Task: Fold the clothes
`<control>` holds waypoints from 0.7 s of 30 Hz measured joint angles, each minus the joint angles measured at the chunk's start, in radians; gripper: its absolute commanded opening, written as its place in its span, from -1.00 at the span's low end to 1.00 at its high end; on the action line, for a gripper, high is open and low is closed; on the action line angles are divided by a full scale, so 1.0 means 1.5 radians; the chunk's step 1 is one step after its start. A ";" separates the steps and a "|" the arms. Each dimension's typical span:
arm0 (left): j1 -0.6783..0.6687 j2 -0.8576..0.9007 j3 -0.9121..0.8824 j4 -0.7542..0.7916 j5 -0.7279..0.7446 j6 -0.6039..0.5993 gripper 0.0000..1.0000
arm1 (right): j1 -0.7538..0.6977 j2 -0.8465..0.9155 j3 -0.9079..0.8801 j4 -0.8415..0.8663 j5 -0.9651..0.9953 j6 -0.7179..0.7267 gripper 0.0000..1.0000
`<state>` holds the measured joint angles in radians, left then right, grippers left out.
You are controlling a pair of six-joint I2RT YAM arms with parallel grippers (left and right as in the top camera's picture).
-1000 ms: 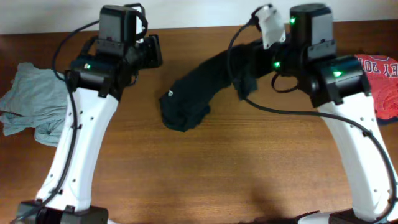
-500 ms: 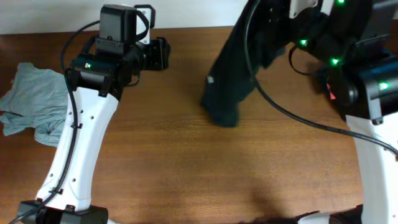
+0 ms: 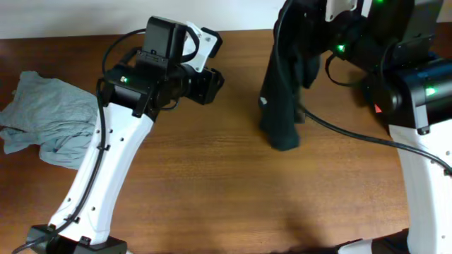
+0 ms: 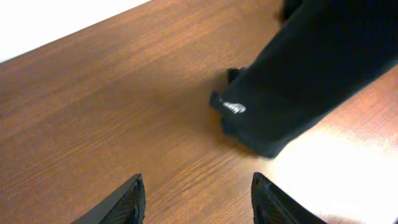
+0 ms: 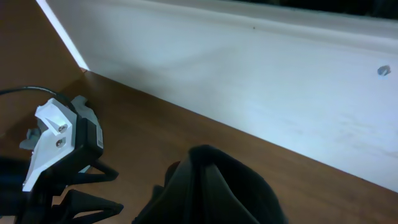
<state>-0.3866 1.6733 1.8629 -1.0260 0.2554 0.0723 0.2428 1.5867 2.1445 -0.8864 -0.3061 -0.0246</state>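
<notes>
The black T-shirt (image 3: 282, 92) hangs bunched in a long drape from my right gripper (image 3: 300, 32), high near the table's back edge. Its lower end (image 3: 284, 139) hangs clear of the wood. A tiny white mark (image 3: 263, 101) shows on its left side. My right gripper is shut on the shirt, and the cloth (image 5: 217, 186) hides its fingers in the right wrist view. My left gripper (image 3: 212, 85) is open and empty, left of the shirt and apart from it. In the left wrist view the gripper (image 4: 198, 186) points at the shirt (image 4: 305, 81) and its white mark (image 4: 233, 107).
A pale grey-blue shirt (image 3: 42, 127) lies crumpled at the table's left edge. A white wall (image 5: 249, 74) runs along the back of the table. The left arm's white wrist housing (image 5: 56, 143) shows in the right wrist view. The red shirt is almost out of view.
My right gripper has lifted the black shirt off the table, and its hanging end has swung right. My left arm has moved right, toward the shirt, still open.
</notes>
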 measured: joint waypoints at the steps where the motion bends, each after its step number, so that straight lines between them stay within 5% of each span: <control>1: -0.001 0.000 0.000 -0.002 0.000 0.002 0.08 | 0.000 0.000 0.000 -0.001 0.000 0.002 -0.93; 21: -0.043 -0.077 0.000 -0.004 -0.037 0.010 0.08 | 0.075 -0.008 0.000 -0.027 -0.025 0.067 -0.93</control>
<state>-0.4515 1.5574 1.8629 -1.0317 0.1997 0.0875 0.3550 1.5742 2.1445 -0.9272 -0.3443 0.0765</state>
